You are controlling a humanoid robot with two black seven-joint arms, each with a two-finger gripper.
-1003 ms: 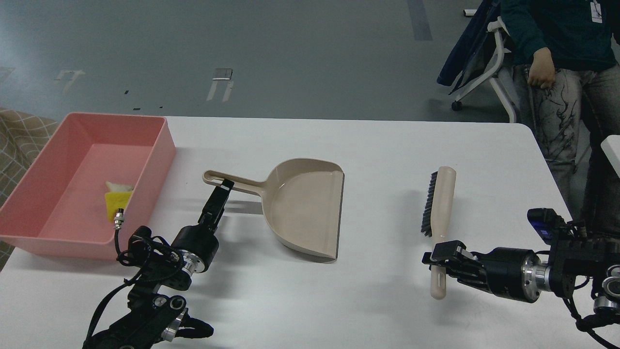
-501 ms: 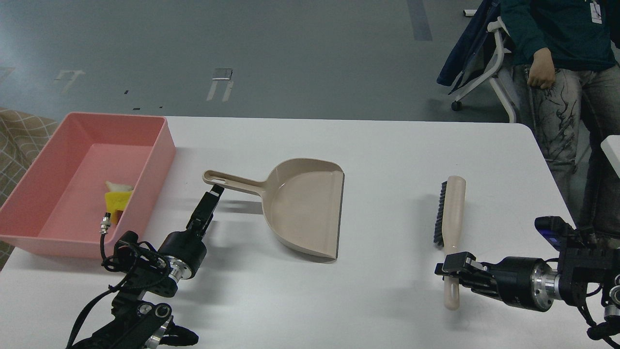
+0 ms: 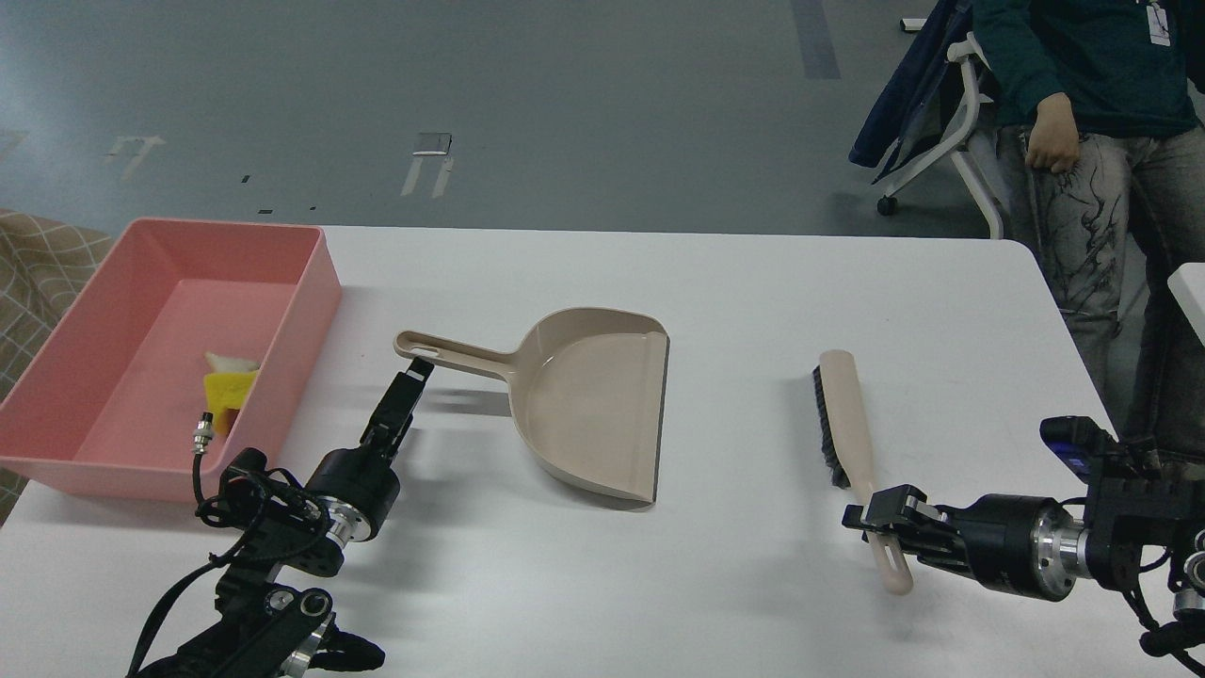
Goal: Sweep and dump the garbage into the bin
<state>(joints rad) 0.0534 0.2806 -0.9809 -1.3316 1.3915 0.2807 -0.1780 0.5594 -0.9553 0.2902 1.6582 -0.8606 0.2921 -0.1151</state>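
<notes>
The pink bin [image 3: 318, 282] stands at the table's left. In it lie the garbage items: a yellow sponge [image 3: 229, 387] and, touching its far side, a white bread slice [image 3: 231, 362]. My left gripper [image 3: 414, 374] points at the beige dustpan [image 3: 588, 405], just below the end of its handle and apart from it. Its fingers look like one dark strip. My right gripper [image 3: 882, 524] is shut on the lower handle of the beige black-bristled brush [image 3: 844, 424], which lies tilted with its bristle end up and to the left.
The white table [image 3: 753, 301] ends at a far edge behind the dustpan and a right edge near my right arm. A person [image 3: 1083, 94] stands off the far right corner beside a chair [image 3: 941, 122].
My left gripper has drawn back down and left from the dustpan handle. My right gripper has shifted right and down with the brush, whose bristle end has swung to the left.
</notes>
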